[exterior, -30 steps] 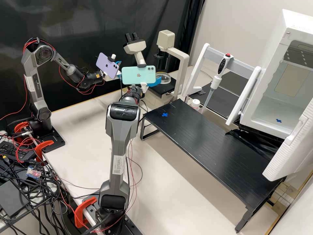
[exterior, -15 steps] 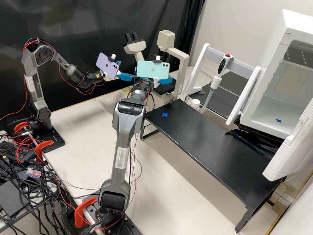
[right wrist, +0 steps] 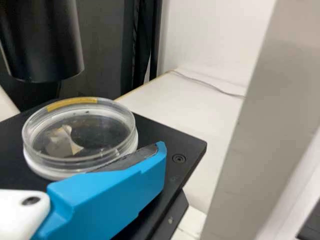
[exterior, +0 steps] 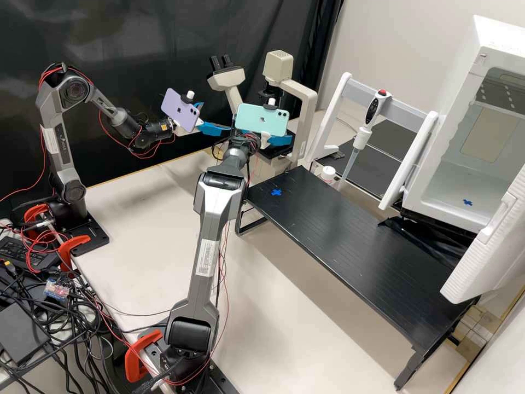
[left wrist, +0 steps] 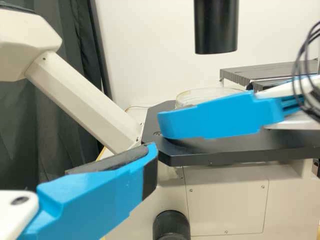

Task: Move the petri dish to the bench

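Right pincer (exterior: 263, 137), its fingers parted, is poised just beside the dish (right wrist: 75, 145), which is borne by the stage (right wrist: 170, 136). By off-centre closing, the dish could be pushed or tipped; by too high a lift, the tube (right wrist: 40, 45) above could be struck.

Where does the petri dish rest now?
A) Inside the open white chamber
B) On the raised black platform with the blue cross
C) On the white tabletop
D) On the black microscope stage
D: the petri dish sits on the black microscope stage, under the dark cylinder.
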`<action>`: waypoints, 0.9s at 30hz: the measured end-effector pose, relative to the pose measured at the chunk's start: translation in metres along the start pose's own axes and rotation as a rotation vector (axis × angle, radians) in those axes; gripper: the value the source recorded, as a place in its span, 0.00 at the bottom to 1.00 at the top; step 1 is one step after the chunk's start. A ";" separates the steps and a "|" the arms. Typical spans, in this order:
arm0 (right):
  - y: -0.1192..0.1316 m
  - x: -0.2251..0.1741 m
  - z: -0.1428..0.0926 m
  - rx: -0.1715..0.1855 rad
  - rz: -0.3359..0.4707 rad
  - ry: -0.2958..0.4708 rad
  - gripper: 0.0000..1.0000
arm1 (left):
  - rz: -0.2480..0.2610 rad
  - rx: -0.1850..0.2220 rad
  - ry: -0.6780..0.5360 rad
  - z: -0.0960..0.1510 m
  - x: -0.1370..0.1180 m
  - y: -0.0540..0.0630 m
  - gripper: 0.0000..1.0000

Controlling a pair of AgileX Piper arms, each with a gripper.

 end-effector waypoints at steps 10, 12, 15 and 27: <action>-0.008 0.005 0.004 -0.002 -0.032 -0.003 0.00 | 0.000 0.000 0.000 0.000 0.000 0.000 1.00; -0.009 0.005 0.005 -0.002 -0.035 -0.004 0.00 | 0.000 0.000 0.000 0.000 0.000 0.000 1.00; -0.009 0.005 0.004 -0.008 -0.039 0.003 0.00 | 0.000 0.000 0.000 0.000 0.000 0.000 1.00; -0.011 0.005 0.003 -0.050 -0.058 0.018 0.00 | 0.000 0.000 0.000 0.000 0.000 0.000 1.00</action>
